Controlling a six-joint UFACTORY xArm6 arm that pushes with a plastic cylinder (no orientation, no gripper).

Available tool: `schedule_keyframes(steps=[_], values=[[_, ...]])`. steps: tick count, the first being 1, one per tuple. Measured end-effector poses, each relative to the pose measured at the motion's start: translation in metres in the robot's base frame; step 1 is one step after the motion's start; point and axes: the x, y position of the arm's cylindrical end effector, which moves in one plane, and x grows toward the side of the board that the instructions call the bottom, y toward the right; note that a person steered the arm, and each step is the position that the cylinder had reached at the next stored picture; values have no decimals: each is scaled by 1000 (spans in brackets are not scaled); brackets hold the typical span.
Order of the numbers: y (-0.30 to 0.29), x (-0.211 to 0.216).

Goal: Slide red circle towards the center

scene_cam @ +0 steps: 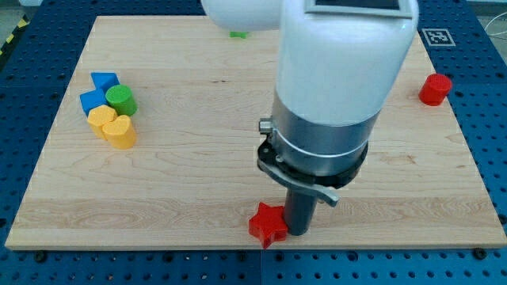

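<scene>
The red circle (pixel 435 89) stands near the board's right edge, toward the view's top. My tip (pixel 299 231) is at the view's bottom middle, far to the left and below the red circle. It touches the right side of a red star (pixel 267 224) near the board's bottom edge. The arm's large white and grey body hides the middle of the board.
At the view's left is a tight cluster: two blue blocks (pixel 98 90), a green circle (pixel 121 100), a yellow block (pixel 101 119) and a yellow heart (pixel 120 132). A green block (pixel 238 34) peeks out at the top edge behind the arm. The wooden board (pixel 182 182) lies on a blue perforated table.
</scene>
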Motion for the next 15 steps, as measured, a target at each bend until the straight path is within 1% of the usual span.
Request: schedule_keyframes(steps=[3,4,5,6,7,8,9,10,11,14,15], values=[[6,0],[25,-17],[24,-86],[48,-159],[89,-224],[144,-287],[220,-294],[279,-254],[282,-210],[176,-232],[145,-246]])
